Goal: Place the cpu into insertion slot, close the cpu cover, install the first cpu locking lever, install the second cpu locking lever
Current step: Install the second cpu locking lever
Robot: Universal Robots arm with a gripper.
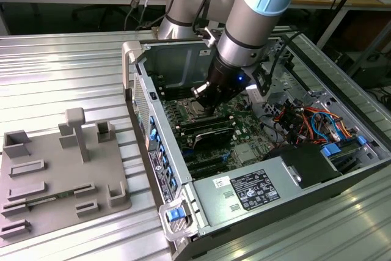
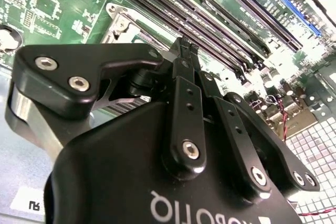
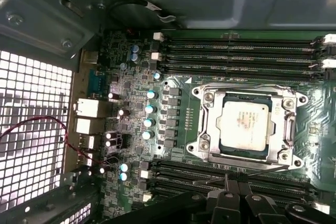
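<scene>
Sitting square in the insertion slot [image 3: 247,124], the cpu [image 3: 245,123] shows its silvery top flat and level in the first wrist view, with the cpu cover [image 3: 287,124] lying down around it as a thin metal frame. One thin wire lever [image 3: 247,170] runs along the side of the socket nearest the tool, between the socket and the dark memory slots [image 3: 236,51]; whether it is hooked home I cannot tell.

By my judgement the step in hand is seating a locking lever. Doing it well means pressing the wire down and tucking it sideways under its catch, keeping the push on the lever alone and off the chip and the neighbouring slots.

The tool [image 2: 185,44] hangs just beside the socket, its fingertips [image 2: 188,51] drawn together to a narrow point in the second wrist view, clenched with nothing seen between them.

That close view shows the fingers' pinch and their linkage, which the first wrist view barely catches, but only a corner of the socket. The exterior view alone gives the wider setting: the arm [image 1: 256,22] reaching down into the open computer case [image 1: 244,200] on the ribbed metal desk [image 1: 61,71], with a grey fixture tray [image 1: 61,175] well apart to the exterior view's left.
</scene>
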